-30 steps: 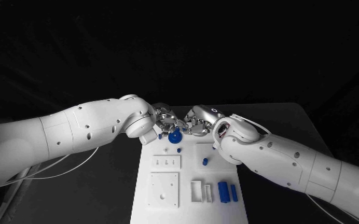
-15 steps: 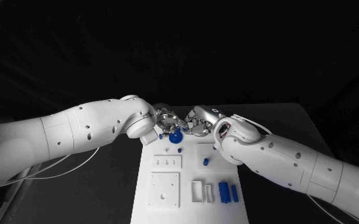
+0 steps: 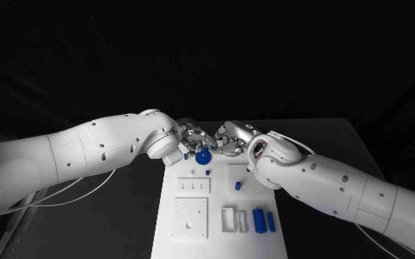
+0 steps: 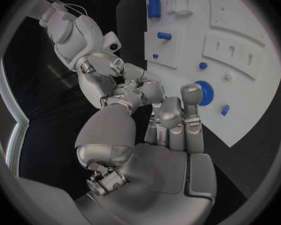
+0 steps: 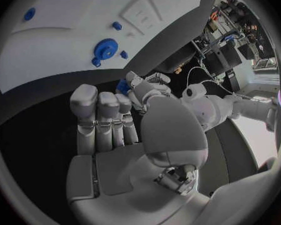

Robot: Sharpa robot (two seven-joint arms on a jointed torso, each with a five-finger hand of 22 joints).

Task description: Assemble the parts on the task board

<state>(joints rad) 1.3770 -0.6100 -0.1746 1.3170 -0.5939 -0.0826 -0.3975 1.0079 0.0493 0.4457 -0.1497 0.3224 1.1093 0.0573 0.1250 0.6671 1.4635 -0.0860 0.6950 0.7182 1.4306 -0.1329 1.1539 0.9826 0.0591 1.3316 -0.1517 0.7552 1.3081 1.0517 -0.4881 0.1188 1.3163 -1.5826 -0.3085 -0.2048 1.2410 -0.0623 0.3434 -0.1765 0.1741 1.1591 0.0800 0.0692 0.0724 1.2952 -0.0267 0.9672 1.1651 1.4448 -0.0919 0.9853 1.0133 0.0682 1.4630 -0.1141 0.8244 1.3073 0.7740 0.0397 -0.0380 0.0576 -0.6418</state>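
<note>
Currently the two robot hands are seen close together at the far end of the task board (image 3: 216,235) — the left robot hand (image 3: 192,138) and the right robot hand (image 3: 232,141), just beside a blue gear (image 3: 203,157). A small blue part (image 5: 122,87) is pinched in the left robot hand's fingertips. The right robot hand's fingers (image 5: 100,117) are curled in, closed on the same small blue part. Nearer on the task board, a blue cylinder (image 3: 258,220) is laid by white holders.
</note>
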